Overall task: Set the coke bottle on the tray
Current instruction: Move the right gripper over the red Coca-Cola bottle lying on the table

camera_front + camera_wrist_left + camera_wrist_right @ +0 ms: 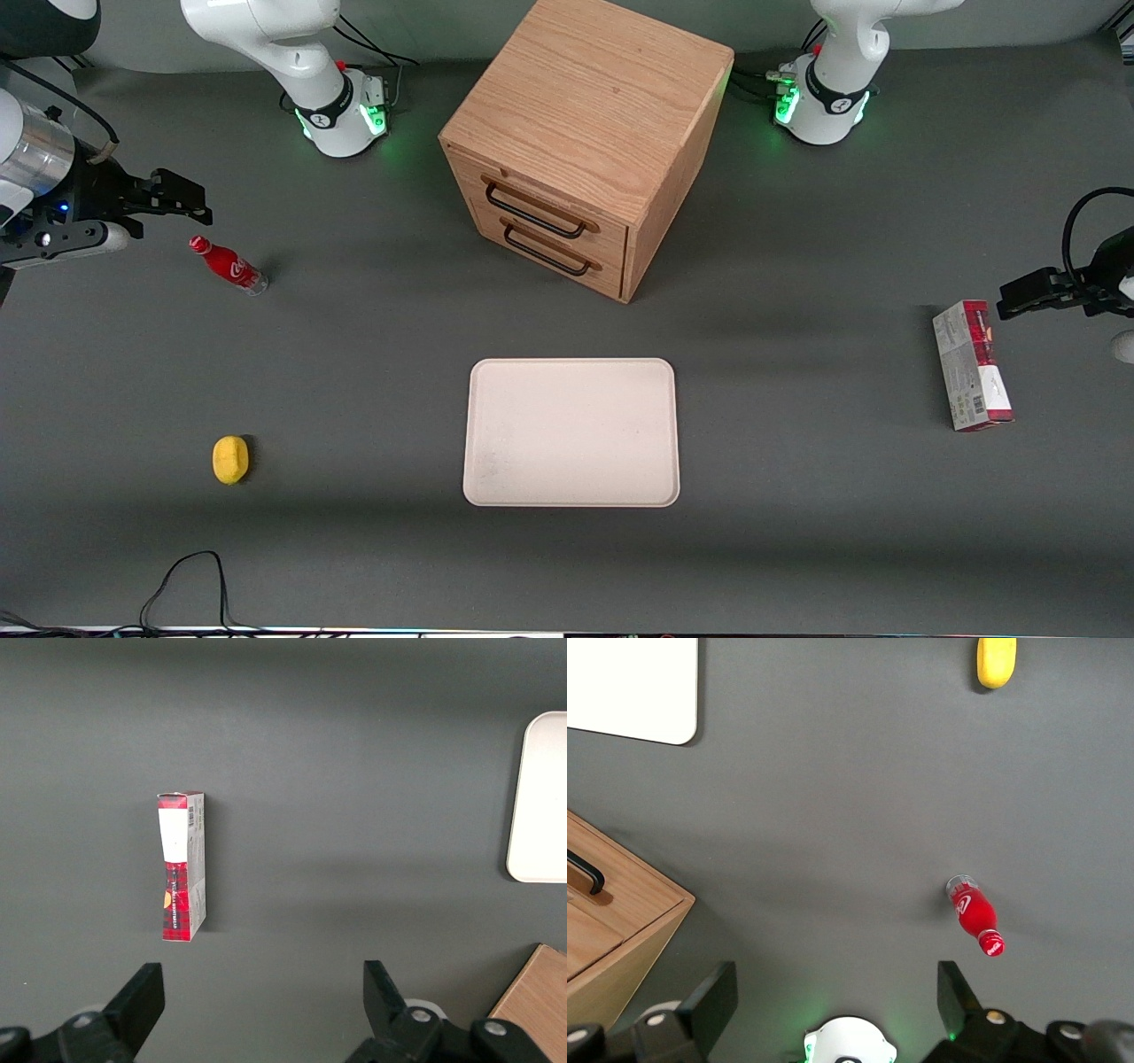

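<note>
Red bottle [228, 263] lying on its side on the grey table [354, 372], toward the working arm's end, cap pointing at the claw. Claw [182, 197] up in the air just beside the bottle, not touching it, fingers [957, 992] spread apart with nothing between them. Same bottle [975, 913] seen from the wrist, clear base turned toward the lemon. Cream tray [571, 431] flat in the middle of the table, well apart from the bottle, nearer to the front camera than the wooden cabinet [580, 133]. Nothing on the tray. Yellow lemon [230, 460] nearer to the front camera than the bottle. Red and grey carton [972, 365] lying toward the parked arm's end of the table.
</note>
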`<state>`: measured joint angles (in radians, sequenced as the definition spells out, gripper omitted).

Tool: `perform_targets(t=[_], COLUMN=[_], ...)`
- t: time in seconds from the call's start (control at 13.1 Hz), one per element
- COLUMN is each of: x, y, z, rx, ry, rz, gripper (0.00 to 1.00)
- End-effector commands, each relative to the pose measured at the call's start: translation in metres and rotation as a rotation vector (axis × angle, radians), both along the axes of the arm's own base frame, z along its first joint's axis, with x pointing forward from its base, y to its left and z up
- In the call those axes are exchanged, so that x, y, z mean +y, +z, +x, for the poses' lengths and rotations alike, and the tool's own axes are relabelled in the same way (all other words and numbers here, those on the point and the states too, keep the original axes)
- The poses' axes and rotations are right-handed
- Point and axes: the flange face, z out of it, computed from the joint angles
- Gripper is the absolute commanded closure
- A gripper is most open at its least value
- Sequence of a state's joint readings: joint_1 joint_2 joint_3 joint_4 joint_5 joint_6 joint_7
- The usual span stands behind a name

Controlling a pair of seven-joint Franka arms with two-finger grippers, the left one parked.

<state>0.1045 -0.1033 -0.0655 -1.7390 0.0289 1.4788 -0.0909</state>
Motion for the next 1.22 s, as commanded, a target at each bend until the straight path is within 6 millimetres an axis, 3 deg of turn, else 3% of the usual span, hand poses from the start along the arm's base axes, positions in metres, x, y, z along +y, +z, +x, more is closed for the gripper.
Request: perform_targets(t=[0.0, 0.08, 0.23, 0.61, 0.92, 1.15], x=[-0.005, -0.018, -0.065, -0.173, -0.175, -0.167], y=[0.002, 0.004, 0.008, 0.02, 0.012, -0.022], z=[-0.005, -0.008, -0.023, -0.098, -0.121, -0.123], rx=[0.051, 0.053, 0.066, 0.039, 0.021, 0.017], ry=[-0.008, -0.01, 0.002, 0.071, 0.073, 0.092], rz=[-0.023, -0.017, 0.001, -0.04, -0.04, -0.032], gripper=[0.0, 0.0, 0.0, 0.0, 0.0, 0.0])
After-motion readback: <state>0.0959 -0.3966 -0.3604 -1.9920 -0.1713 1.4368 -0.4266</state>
